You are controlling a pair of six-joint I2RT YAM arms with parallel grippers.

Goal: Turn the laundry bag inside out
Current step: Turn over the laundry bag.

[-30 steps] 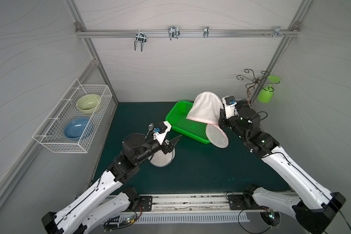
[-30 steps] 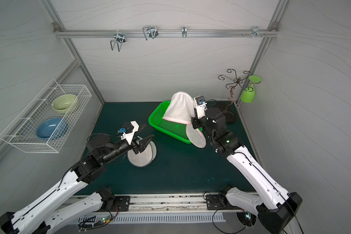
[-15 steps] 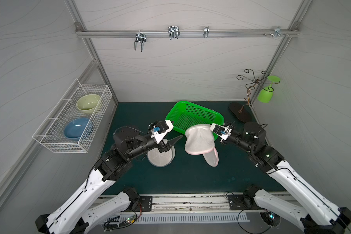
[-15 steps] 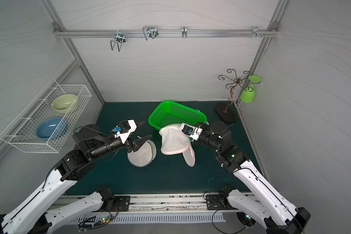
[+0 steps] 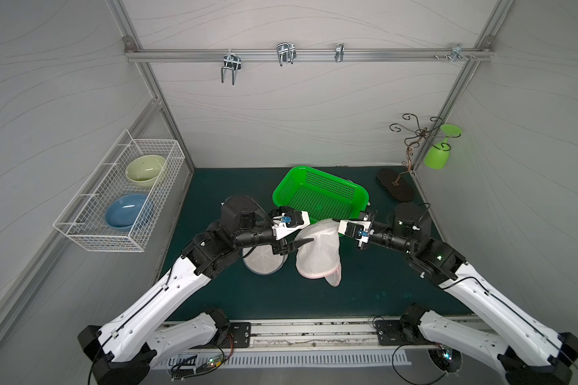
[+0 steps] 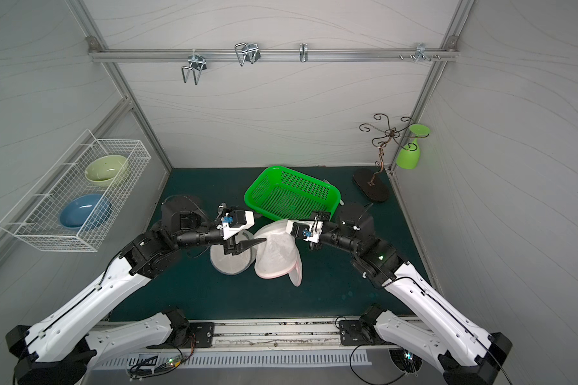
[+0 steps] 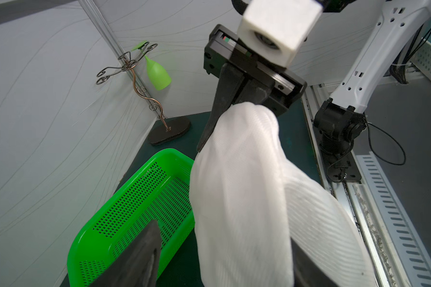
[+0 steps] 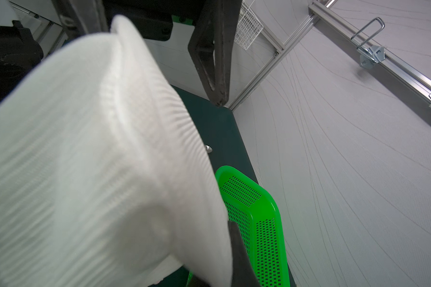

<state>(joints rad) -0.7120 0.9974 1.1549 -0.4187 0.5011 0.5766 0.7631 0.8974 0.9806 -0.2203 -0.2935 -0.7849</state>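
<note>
While the right gripper (image 7: pixel 210 134) is clamping the laundry bag (image 5: pixel 317 256), the left gripper (image 5: pixel 306 242) is gaping around it. Pinching one layer looks wisest.

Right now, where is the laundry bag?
In both top views the laundry bag hangs mid-table from the shut right gripper, on the robot's side of the green basket, its top between the fingers of the open left gripper.
</note>
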